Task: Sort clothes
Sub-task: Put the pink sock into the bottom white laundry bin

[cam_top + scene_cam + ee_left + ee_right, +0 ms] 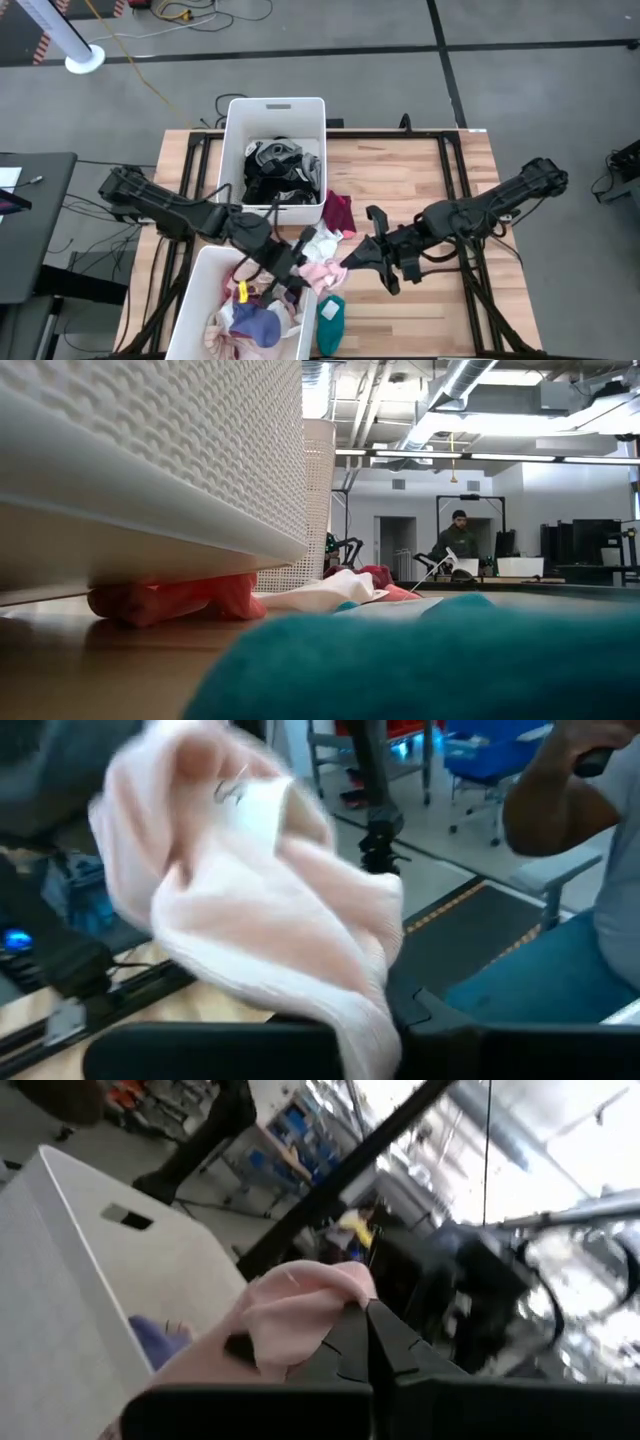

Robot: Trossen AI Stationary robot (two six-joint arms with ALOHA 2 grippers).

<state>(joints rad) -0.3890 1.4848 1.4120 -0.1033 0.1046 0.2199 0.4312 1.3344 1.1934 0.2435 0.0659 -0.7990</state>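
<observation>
Two white bins tell most of the story from above: the far bin (275,150) holds a heap of black, grey and white garments (280,172), and the near bin (245,305) holds a blue, pink and yellow mix (255,322). To the right of them on the table (420,180) a maroon piece (340,213), a white piece (323,240) and a teal one (331,322) lie unsorted. Both arms meet at a pale pink garment (322,270) beside the near bin; the left gripper (290,268) and the right gripper (352,258) each reach it from their own side.

At table height, the teal cloth (430,660) fills the foreground, a coral-pink piece (175,598) sits under the near bin's edge, and a person (458,540) stands far back in the room.

Past the left wrist, the fingers are closed on the pink garment (270,910), which hangs bunched above them.

Past the right wrist, the fingers are closed too, pinching a fold of the same pink fabric (295,1315) beside the near bin's wall (90,1280).

Sorting looks well along, with four or so pieces left.
</observation>
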